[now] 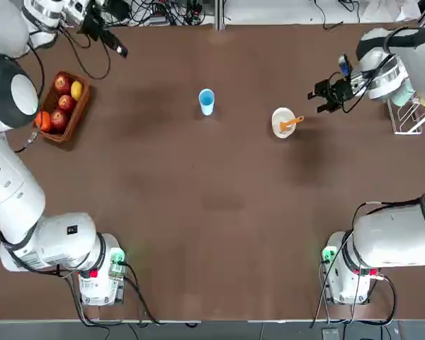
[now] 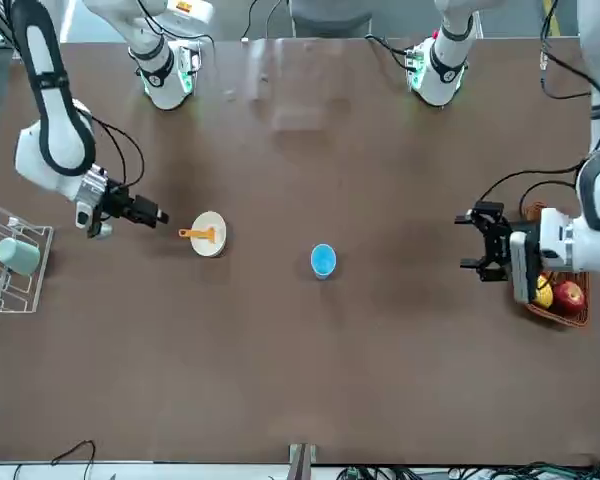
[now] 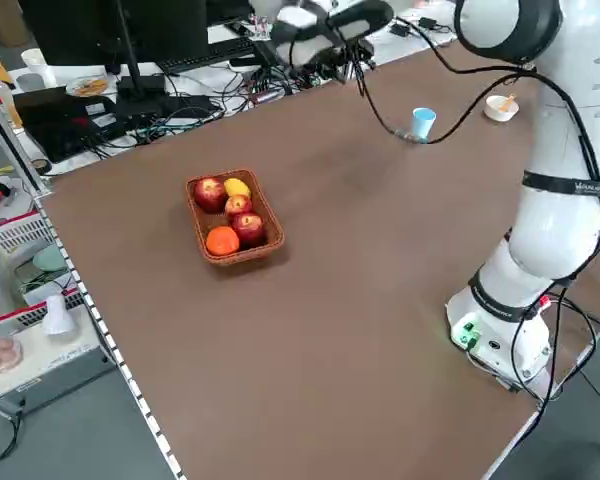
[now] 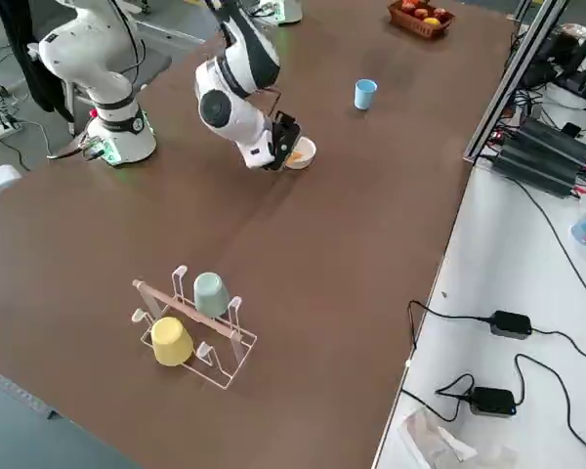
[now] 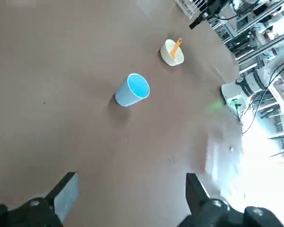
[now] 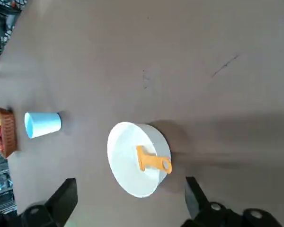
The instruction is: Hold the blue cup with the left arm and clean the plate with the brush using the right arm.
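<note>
The blue cup (image 1: 206, 100) stands upright near the middle of the table's far half, with nothing touching it. To its right sits the white plate (image 1: 282, 122), and the orange brush (image 1: 292, 123) lies across its rim. My right gripper (image 1: 320, 99) hovers open just right of the plate, fingers pointed at it; in its wrist view the plate (image 6: 137, 158) and brush (image 6: 154, 161) lie ahead of the empty fingers. My left gripper (image 1: 117, 44) is raised at the far left, open and empty, well away from the cup (image 5: 132, 90).
A wicker basket (image 1: 76, 113) of apples and other fruit stands at the far left. At the far right a wire rack (image 4: 190, 327) holds a teal cup (image 4: 210, 291) and a yellow cup (image 4: 171, 340). Cables run along the far edge.
</note>
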### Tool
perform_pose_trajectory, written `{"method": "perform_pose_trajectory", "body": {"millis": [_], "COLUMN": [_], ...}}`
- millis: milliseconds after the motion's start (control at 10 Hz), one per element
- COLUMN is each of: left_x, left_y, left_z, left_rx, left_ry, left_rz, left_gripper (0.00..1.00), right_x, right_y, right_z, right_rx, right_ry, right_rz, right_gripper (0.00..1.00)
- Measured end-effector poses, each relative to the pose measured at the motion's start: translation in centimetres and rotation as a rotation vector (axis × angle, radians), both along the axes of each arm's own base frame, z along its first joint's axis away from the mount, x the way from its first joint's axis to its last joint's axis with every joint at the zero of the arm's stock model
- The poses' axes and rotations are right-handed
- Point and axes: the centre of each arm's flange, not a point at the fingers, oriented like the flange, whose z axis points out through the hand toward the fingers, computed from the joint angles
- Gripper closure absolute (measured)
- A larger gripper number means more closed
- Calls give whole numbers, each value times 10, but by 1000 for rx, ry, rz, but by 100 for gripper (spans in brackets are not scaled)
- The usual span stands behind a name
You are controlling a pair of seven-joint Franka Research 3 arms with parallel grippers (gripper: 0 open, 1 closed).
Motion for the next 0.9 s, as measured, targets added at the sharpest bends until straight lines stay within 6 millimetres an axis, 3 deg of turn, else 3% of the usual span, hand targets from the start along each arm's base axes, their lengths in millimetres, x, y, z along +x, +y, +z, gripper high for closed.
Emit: {"method": "perform_pose_trajectory", "body": {"millis": [200,400,600,900], "left_x": [2,1,-2,-7], "left_y": [-9,-14,-29,-102], "left_z": [-50,-115,-159,-194], "left_rx": [-150,-289,-415,-513], "left_ry": [-94,-190,-313,-465], "left_rz": [-60,-108,-143,-197], "left_gripper": [0,0,0,0], "right_x": [-12,-21,-23,-29], "right_y": [3,6,8,-2], "right_z": [-52,-86,-92,-101], "right_rx": [73,104,127,167], "right_ry": [-54,-50,-47,-64], "right_rz": [1,9,21,34], "right_gripper": [0,0,0,1]}}
